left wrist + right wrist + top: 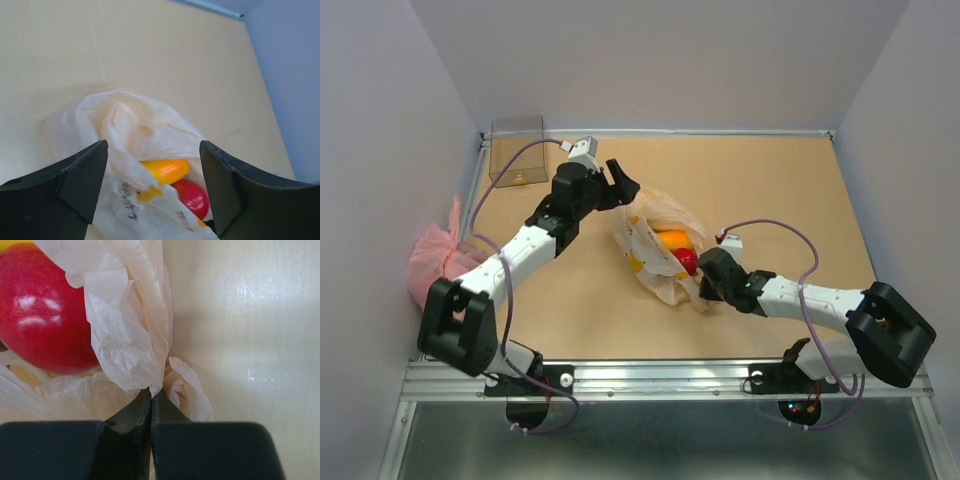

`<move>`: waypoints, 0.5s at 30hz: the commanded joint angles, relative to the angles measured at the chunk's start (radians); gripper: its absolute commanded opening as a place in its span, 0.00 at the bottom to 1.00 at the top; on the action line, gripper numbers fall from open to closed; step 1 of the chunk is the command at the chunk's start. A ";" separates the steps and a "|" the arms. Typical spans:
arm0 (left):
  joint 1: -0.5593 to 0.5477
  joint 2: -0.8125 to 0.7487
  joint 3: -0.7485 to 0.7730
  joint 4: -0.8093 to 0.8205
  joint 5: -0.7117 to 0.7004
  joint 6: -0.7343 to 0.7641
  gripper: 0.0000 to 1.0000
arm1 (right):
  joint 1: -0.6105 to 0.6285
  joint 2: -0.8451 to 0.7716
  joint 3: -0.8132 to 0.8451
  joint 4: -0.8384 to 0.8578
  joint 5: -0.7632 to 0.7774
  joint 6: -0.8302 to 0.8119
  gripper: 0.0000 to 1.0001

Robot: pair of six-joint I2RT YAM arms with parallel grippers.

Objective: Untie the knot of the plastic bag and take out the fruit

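Bag: pale peach bag, thin, crinkly and see-through with small yellow marks, slumped at the middle of the bench.
Film: crumpled into loose folds on top, and the colours inside show bare through the bag's open mouth.
Fruit: a glossy round red fruit touches an orange-yellow oval fruit. Both are in the bag, with a yellow patch showing on the left side.
Left gripper: left gripper hovers over the bag's far-left side, fingers spread wide, nothing between them.
Right gripper: right gripper is down low at the bag's near-right side, pinched tight on a fold of film, the red fruit just beside.
Left edge: pink bag.
Far left corner: clear box.
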State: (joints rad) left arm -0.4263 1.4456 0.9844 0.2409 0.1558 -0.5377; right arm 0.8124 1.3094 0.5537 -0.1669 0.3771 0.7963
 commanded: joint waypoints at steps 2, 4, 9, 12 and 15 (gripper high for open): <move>-0.176 -0.169 -0.027 -0.038 -0.185 0.093 0.85 | 0.001 0.027 0.083 0.032 0.040 -0.031 0.01; -0.241 -0.165 -0.027 -0.043 -0.194 0.068 0.80 | -0.001 0.046 0.094 0.033 0.039 -0.034 0.01; -0.328 -0.041 0.010 -0.066 -0.208 0.053 0.77 | -0.001 0.080 0.120 0.033 0.049 -0.040 0.01; -0.367 -0.001 0.042 -0.156 -0.260 0.048 0.73 | -0.001 0.099 0.140 0.035 0.063 -0.048 0.01; -0.371 -0.048 -0.032 -0.172 -0.288 0.024 0.63 | -0.005 0.111 0.149 0.041 0.078 -0.037 0.01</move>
State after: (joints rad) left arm -0.7856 1.4841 0.9756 0.1059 -0.0551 -0.5018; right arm 0.8124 1.4105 0.6441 -0.1642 0.4046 0.7624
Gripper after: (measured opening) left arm 0.671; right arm 0.015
